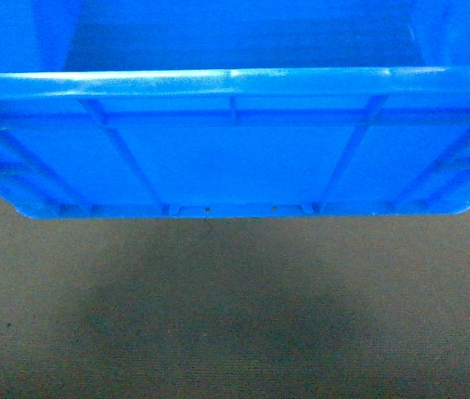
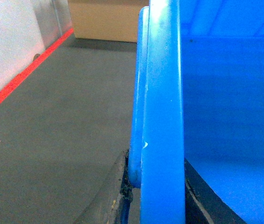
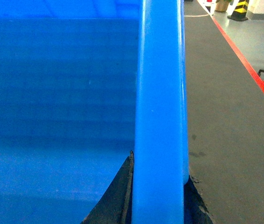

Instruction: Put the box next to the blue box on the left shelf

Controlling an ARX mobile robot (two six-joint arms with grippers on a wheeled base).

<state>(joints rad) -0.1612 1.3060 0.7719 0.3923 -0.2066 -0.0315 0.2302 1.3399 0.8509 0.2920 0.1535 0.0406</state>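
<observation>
You're looking at the box point(image 1: 235, 158), glossy bright-blue plastic with a thick flat rim and ribbed outer wall, held up above the dull grey floor point(image 1: 235, 316). Its long axis runs left to right, open top upward, smooth inside. Your left gripper point(image 2: 157, 186) has dark fingers point(image 2: 110, 196) closed on the left wall's rim; your right gripper point(image 3: 157, 196) clamps the right wall's rim likewise. A red floor line point(image 3: 253, 74) runs along the right.

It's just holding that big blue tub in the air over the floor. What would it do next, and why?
Probably keep both grips and carry the box onward. The left gripper and right gripper each pinch a side rim, the box hangs above the dark floor, and no shelf is in view, so there is nowhere to set it down yet.
</observation>
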